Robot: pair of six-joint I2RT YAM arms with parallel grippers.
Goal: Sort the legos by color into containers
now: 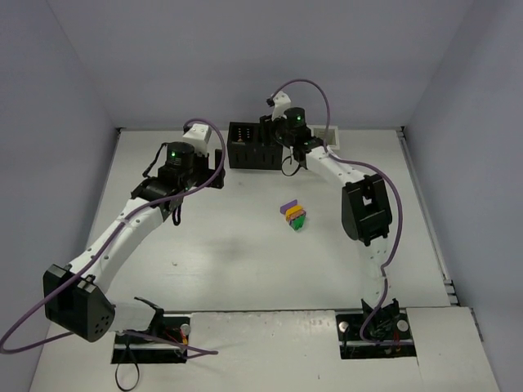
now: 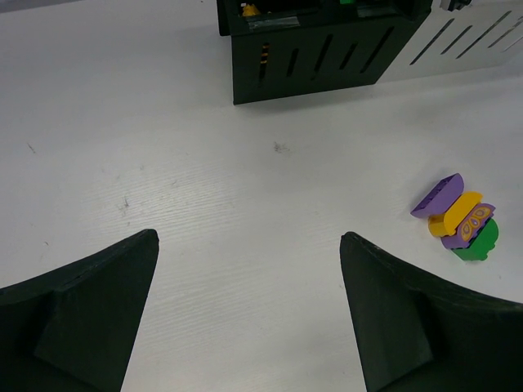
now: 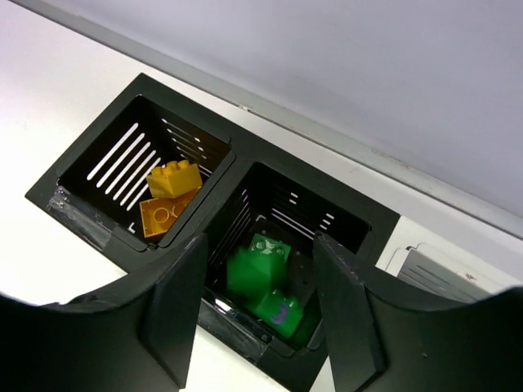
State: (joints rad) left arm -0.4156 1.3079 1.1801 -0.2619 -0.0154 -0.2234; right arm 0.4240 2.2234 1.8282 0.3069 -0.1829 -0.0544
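Observation:
My right gripper hovers open over the second black container. Nothing is between its fingers. Below it a blurred green lego is falling into that bin, where two other green legos lie. The first black container holds a yellow lego and an orange one. On the table a small cluster of purple, yellow and green legos lies right of centre; the same cluster shows in the left wrist view. My left gripper is wide open and empty above bare table, left of the cluster and in front of the containers.
A white container adjoins the black ones on the right; this white container also shows in the left wrist view. The bins stand near the back wall. Both arm bases and purple cables sit at the near edge.

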